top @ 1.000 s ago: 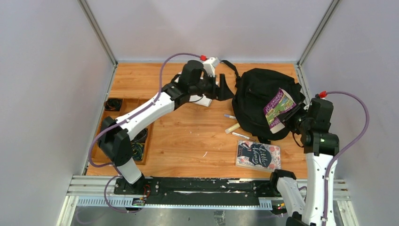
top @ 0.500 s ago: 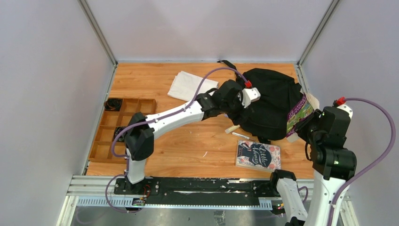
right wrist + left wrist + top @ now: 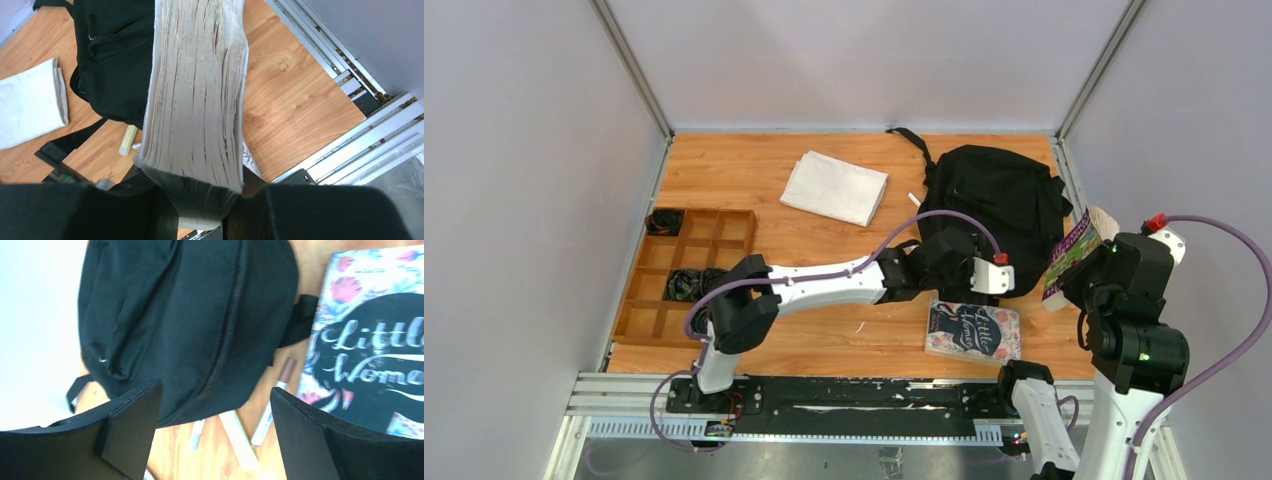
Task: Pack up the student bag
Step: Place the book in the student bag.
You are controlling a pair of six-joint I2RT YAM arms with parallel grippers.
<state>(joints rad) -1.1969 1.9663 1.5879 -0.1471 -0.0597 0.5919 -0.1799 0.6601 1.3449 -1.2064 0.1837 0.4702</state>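
Observation:
The student bag [image 3: 999, 200] is a black backpack lying zipped at the back right of the table; the left wrist view shows its zipper [image 3: 225, 330]. My left gripper [image 3: 959, 270] hovers open at the bag's near edge, with several pens [image 3: 272, 410] and a pale highlighter [image 3: 237, 437] on the wood between its fingers [image 3: 125, 430]. A "Little Women" book [image 3: 972, 330] lies flat just to the right of them. My right gripper [image 3: 1072, 282] is shut on a thick purple-covered book [image 3: 1072, 248], held on edge in the air beside the bag's right side, page edges [image 3: 197, 90] toward the camera.
A folded white cloth [image 3: 834, 187] lies at the back, left of the bag. A wooden divided tray [image 3: 649, 310] with cables sits along the left edge. Metal rails [image 3: 350, 85] border the table on the right.
The left arm swung from the back by the white cloth, across to the bag's near edge, and its jaws widened. The right arm lifted the purple book off the bag, rightward.

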